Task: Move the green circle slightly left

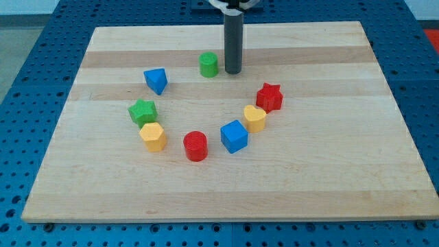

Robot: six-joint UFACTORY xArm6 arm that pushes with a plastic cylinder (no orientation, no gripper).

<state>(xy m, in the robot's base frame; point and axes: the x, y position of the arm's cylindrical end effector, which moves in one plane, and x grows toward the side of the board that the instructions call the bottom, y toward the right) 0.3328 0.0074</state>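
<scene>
The green circle (pixel 209 65), a short green cylinder, stands on the wooden board (pixel 329 178) near the view's top centre. My tip (pixel 233 72) is the lower end of a dark rod, just to the right of the green circle, with a narrow gap between them. The other blocks lie in an arc below.
A blue triangular block (pixel 156 80) lies left of the green circle. Lower down sit a green star (pixel 143 111), a yellow hexagon (pixel 153 136), a red cylinder (pixel 195 146), a blue cube (pixel 234 136), a yellow heart (pixel 254 118) and a red star (pixel 269 97).
</scene>
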